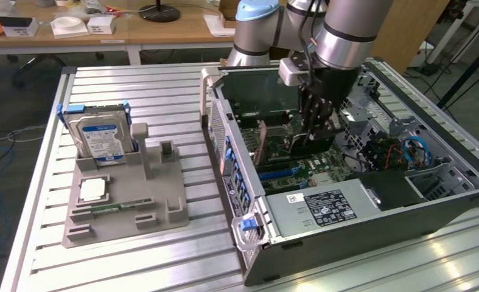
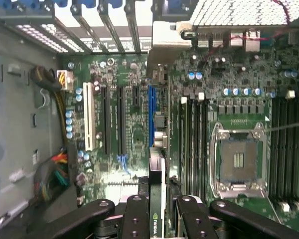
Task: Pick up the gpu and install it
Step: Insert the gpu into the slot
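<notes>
My gripper (image 1: 316, 137) reaches down into the open computer case (image 1: 385, 237) and is shut on the gpu (image 1: 273, 145), which it holds upright on its edge. In the wrist view the gpu (image 2: 157, 186) appears edge-on, a thin dark board between the black fingers (image 2: 135, 219), with its silver end bracket (image 2: 164, 42) toward the case's rear slot openings. It hangs in line with the blue expansion slot (image 2: 151, 107) on the green motherboard (image 2: 239, 84). Whether the card's edge touches the slot I cannot tell.
Beside the case, on the exterior view's left, a grey holder tray (image 1: 154, 201) carries a silver hard drive (image 1: 101, 137), a processor chip (image 1: 93, 190) and a narrow memory stick (image 1: 113, 208). Inside the case are the empty processor socket (image 2: 237, 159), memory slots (image 2: 189, 144), cables (image 2: 60, 164) and the power supply (image 1: 324, 207).
</notes>
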